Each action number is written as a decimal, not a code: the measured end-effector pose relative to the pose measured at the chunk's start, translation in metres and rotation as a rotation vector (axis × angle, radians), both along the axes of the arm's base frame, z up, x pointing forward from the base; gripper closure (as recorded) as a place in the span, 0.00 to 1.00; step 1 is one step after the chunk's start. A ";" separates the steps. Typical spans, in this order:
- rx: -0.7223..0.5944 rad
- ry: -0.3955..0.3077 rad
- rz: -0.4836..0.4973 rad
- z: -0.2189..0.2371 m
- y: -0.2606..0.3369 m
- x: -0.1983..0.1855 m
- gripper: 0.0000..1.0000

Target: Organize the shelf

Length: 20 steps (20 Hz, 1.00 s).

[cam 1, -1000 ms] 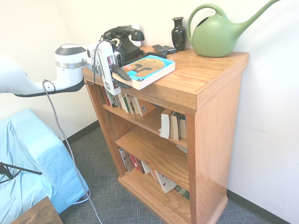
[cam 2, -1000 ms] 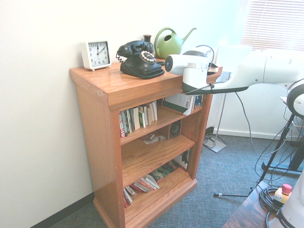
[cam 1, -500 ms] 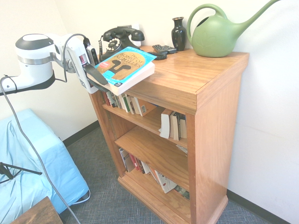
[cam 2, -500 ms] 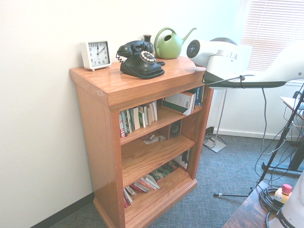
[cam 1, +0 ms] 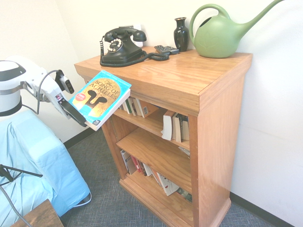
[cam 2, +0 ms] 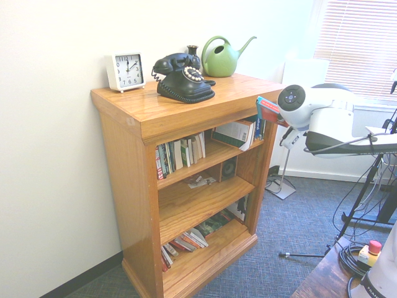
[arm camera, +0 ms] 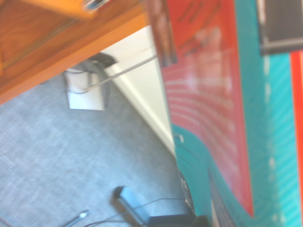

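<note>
End effector [cam 1: 78,115] clenched on the lower edge of a thick teal-and-gold paperback book [cam 1: 99,98], one dark finger [cam 1: 72,112] visible under the cover. Book held in the air, off the shelf, tilted: front cover faces up and toward the first exterior camera, long axis runs up from the end effector toward the bookcase's top front corner. Title reads "Song of Achilles". Book's top corner near the overhanging top board, apart from it. In the second exterior view only a teal and red edge of the book [cam 2: 268,110] shows beside the white arm head, just off the bookcase's front corner. Wrist view: blurred red and teal back cover [arm camera: 208,104] fills one side, grey carpet and white baseboard beyond.

Shelf [cam 1: 199,94]: waist-high orange-brown oak-grain bookcase standing upright against a white wall, long axis vertical, open tiers facing into the room. Rows of books on two tiers; some upright, some leaning, bottom ones slumped.

On the top board: black rotary telephone [cam 1: 120,45], small black vase [cam 1: 181,34], green plastic watering can [cam 1: 222,33] with spout toward the wall corner, small dark remote-like object [cam 1: 165,49], white square clock [cam 2: 125,71].

Light blue cloth-covered item [cam 1: 33,165] on grey carpet below the arm.
</note>
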<state>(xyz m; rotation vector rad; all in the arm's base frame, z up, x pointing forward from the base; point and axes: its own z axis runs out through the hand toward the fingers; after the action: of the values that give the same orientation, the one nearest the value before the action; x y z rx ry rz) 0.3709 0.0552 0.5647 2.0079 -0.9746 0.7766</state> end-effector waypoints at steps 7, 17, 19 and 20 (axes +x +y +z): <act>0.125 -0.009 0.061 -0.062 0.017 -0.019 1.00; 0.314 -0.052 0.110 -0.119 0.010 0.024 1.00; 0.349 -0.064 0.116 -0.121 0.010 0.038 1.00; 0.368 -0.069 0.118 -0.121 0.012 0.044 1.00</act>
<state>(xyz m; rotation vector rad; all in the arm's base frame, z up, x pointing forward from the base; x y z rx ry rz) 0.4153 0.0668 0.4437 2.3857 -1.1104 0.7778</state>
